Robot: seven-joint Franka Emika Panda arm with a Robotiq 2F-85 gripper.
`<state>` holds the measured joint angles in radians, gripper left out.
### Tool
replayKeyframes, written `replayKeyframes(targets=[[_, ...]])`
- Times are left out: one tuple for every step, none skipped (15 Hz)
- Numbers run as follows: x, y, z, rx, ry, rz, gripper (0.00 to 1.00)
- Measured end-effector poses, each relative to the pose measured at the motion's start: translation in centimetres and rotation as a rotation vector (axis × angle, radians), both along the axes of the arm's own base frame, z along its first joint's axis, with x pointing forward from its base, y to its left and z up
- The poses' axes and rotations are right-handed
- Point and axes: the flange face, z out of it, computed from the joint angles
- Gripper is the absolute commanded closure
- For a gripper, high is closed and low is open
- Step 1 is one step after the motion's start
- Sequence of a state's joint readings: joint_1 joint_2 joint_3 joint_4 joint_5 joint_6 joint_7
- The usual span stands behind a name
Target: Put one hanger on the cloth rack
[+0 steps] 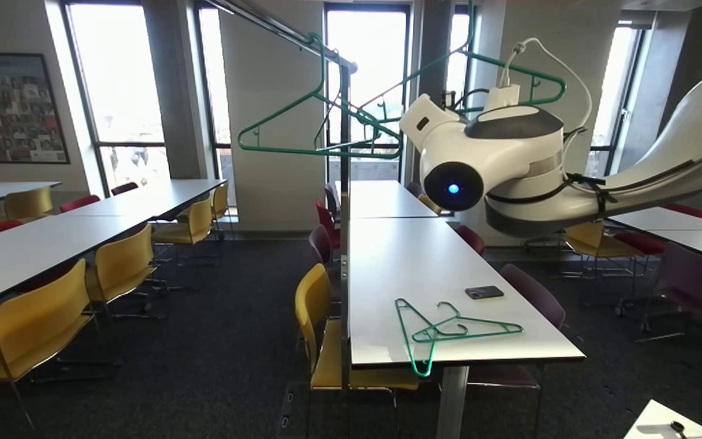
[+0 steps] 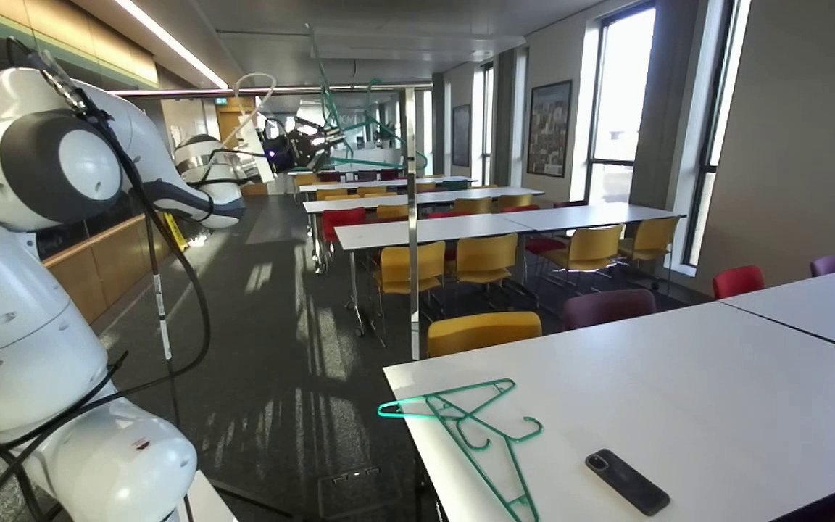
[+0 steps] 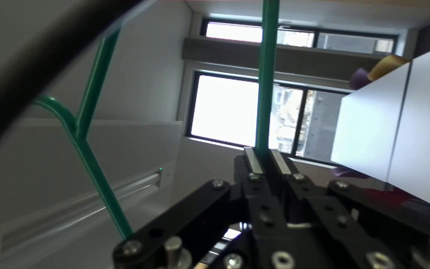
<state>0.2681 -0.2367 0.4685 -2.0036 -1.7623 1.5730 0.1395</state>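
Observation:
The cloth rack has a rail [image 1: 278, 27] and a post [image 1: 345, 231]; they also show in an exterior view as rail [image 2: 374, 88] and post [image 2: 412, 254]. At least two green hangers [image 1: 351, 153] hang near the rail's end. My gripper [image 3: 263, 162] is shut on a bar of another green hanger [image 3: 265, 93]. In an exterior view my gripper [image 2: 336, 136] is just below rail height. The held hanger [image 1: 482, 57] appears right of the rail's end; its hook runs out of frame. In an exterior view its hook [image 2: 310, 43] appears above the rail; contact cannot be told.
Two loose green hangers [image 1: 479, 335] lie overlapping on the white table [image 1: 400, 262], beside a dark phone [image 1: 484, 292]. Yellow chairs [image 1: 311, 311] stand near the post. A blurred dark rod [image 3: 43, 67] crosses the wrist view's upper left; whether rail or cable cannot be told.

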Motion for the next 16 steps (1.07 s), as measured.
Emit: replayKeyframes(targets=[[0.2, 0.6, 0.4, -0.033, -0.016, -0.001, 0.98], [0.4, 1.1, 0.6, -0.061, -0.026, -0.001, 0.98], [0.6, 1.5, 0.6, -0.084, -0.028, 0.000, 0.98], [0.7, 2.0, 0.5, -0.103, -0.022, 0.005, 0.98], [0.8, 2.4, 0.1, -0.119, -0.009, 0.009, 0.98], [0.8, 2.7, -0.3, -0.132, 0.008, 0.012, 0.98], [0.8, 3.0, -0.7, -0.147, 0.027, 0.012, 0.98], [0.9, 3.3, -1.2, -0.164, 0.055, 0.012, 0.98], [0.9, 3.5, -1.8, -0.182, 0.090, 0.013, 0.98], [0.9, 3.6, -2.3, -0.195, 0.125, 0.016, 0.98], [1.0, 3.7, -2.9, -0.202, 0.160, 0.023, 0.98], [0.9, 3.7, -3.4, -0.205, 0.189, 0.029, 0.98], [0.9, 3.7, -3.8, -0.204, 0.214, 0.035, 0.98], [0.8, 3.6, -4.1, -0.198, 0.232, 0.039, 0.98], [0.8, 3.5, -4.3, -0.192, 0.243, 0.037, 0.98], [0.7, 3.3, -4.4, -0.186, 0.250, 0.034, 0.98]])
